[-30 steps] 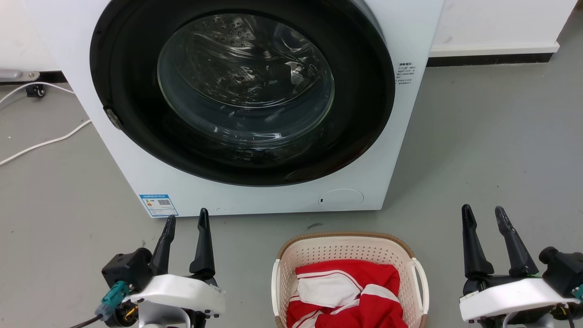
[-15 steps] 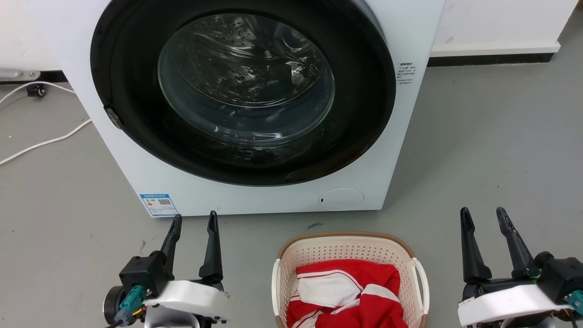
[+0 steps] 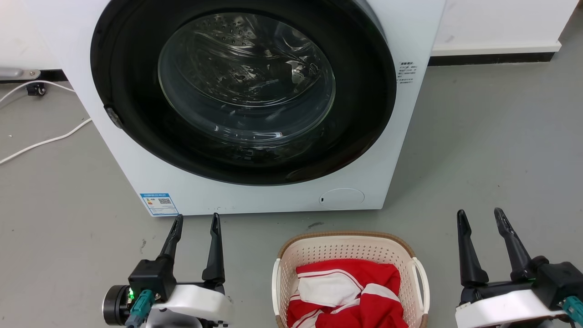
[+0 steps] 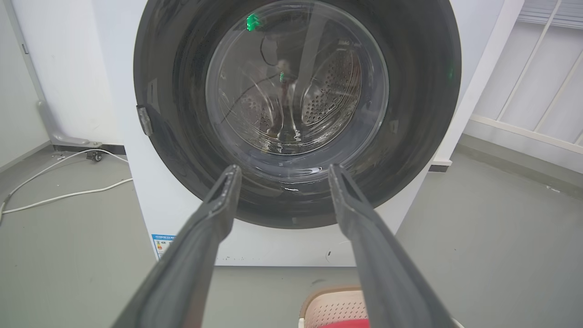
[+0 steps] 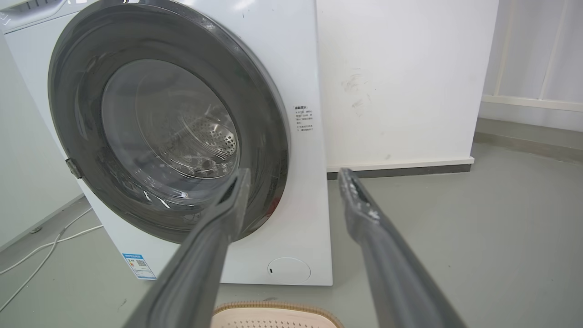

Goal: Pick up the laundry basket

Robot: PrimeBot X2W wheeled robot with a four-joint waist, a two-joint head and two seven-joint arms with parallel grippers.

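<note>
We take the washing machine (image 3: pixel 255 105) as our mark. The laundry basket (image 3: pixel 346 250) sits on the floor (image 3: pixel 492 150) before the machine's front, toward its right half and apart from it, with a garment (image 3: pixel 346 291) lying in it. Our left gripper (image 3: pixel 196 217) hovers before the machine's lower left corner. Our right gripper (image 3: pixel 479 212) hovers before the machine and out past its right side. A cable (image 3: pixel 43 144) lies on the floor left of the machine, and a wall (image 3: pixel 496 23) stands behind it to the right.

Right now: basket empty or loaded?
Loaded. A red-and-white garment lies bunched inside the laundry basket; the head view's bottom edge cuts it off, so how full, cannot tell.
</note>
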